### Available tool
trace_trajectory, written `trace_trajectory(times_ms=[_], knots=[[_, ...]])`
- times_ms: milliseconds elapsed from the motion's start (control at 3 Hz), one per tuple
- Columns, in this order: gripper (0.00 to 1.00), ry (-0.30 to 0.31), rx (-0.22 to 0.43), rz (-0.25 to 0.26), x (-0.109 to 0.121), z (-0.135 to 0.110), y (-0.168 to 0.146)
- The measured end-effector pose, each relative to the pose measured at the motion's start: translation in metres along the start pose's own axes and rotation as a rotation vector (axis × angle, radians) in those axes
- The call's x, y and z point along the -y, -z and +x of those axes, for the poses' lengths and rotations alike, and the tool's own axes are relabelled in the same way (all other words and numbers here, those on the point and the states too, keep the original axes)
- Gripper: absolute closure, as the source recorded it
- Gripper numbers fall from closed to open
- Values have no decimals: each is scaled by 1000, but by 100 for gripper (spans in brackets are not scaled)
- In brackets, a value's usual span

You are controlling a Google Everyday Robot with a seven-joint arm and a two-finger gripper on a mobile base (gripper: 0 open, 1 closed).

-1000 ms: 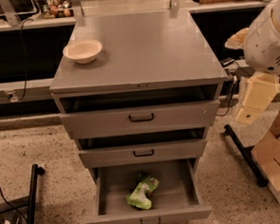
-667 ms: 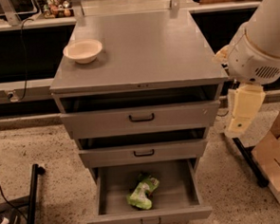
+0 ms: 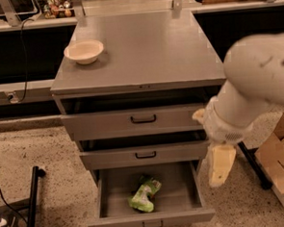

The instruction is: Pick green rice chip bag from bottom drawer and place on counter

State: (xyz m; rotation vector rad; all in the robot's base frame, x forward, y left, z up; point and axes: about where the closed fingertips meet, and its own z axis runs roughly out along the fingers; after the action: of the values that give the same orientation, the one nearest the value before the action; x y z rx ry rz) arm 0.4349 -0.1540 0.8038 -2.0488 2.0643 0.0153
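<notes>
Reaching well likely means bringing the gripper (image 3: 221, 166), hanging beside the open bottom drawer (image 3: 187, 215), down over the green rice chip bag (image 3: 145, 194) lying inside; the gripper gapes wide

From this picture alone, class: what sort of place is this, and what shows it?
Probably a robot test lab or workshop: a grey metal drawer cabinet on a speckled floor, a cardboard box beside it, and a robot arm whose hand hangs beside the open bottom drawer.
</notes>
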Motion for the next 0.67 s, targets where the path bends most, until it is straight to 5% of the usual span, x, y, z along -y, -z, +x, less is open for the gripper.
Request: trace_trajectory(times_ms=[333,667], knots=[[0,-1,2,6,-10,3,-28],[0,53,-47,-54,-7,-3,-45]])
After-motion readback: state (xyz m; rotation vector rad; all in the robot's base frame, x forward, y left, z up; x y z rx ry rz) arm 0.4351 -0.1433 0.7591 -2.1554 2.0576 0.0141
